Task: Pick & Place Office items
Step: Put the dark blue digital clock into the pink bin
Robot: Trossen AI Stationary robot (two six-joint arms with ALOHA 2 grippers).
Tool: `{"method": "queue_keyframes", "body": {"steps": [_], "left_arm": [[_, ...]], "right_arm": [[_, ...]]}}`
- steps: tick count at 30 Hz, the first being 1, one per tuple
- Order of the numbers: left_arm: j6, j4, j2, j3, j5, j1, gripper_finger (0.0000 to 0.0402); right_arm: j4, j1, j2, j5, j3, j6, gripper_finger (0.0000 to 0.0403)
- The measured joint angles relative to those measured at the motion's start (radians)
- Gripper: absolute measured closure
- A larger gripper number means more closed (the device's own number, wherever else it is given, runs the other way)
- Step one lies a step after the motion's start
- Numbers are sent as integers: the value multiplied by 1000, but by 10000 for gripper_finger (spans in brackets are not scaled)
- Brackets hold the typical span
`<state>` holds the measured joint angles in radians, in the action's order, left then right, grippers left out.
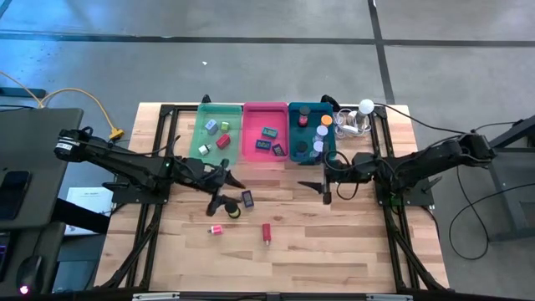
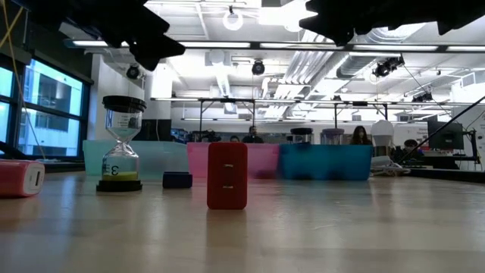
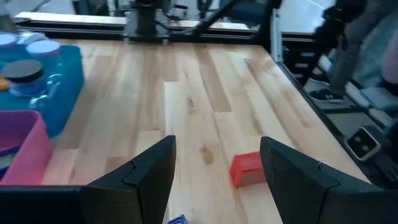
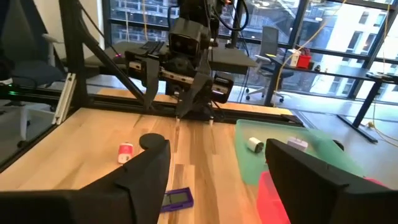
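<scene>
Left pincer: spread, holds nothing, hangs over the table just in front of the green tray.
Right pincer: spread and empty in its wrist view, in front of the teal tray.
Loose items: hourglass, purple block, pink block and red block, all on the bare table in front of the trays.
Key relation: the hourglass and purple block lie just beyond the left pincer, toward the front edge; the red block lies farther out, about midway between the arms.
Red block axis: long side runs front to back, as seen from above.
Nearer arm: the left, for everything except perhaps the red block.
Already sorted: several pieces in the green, pink tray and teal trays.
Judgement: four items remain; the next pick probably belongs to the left arm.
</scene>
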<state>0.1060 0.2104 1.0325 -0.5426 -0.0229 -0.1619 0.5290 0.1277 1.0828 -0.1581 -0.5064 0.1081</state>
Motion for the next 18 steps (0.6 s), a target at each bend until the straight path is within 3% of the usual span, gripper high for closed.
{"method": "queue_keyframes", "body": {"steps": [5, 10, 18], "left_arm": [[12, -64, 0, -43, -28, 22, 175], [-7, -253, 20, -161, -143, 57, 175], [-203, -392, 165, -305, -179, 57, 175]], "right_arm": [[2, -1, 2, 0, 0, -2, 155], [7, -1, 18, 0, 0, -2, 155], [28, -1, 39, 0, 0, 1, 155]]}}
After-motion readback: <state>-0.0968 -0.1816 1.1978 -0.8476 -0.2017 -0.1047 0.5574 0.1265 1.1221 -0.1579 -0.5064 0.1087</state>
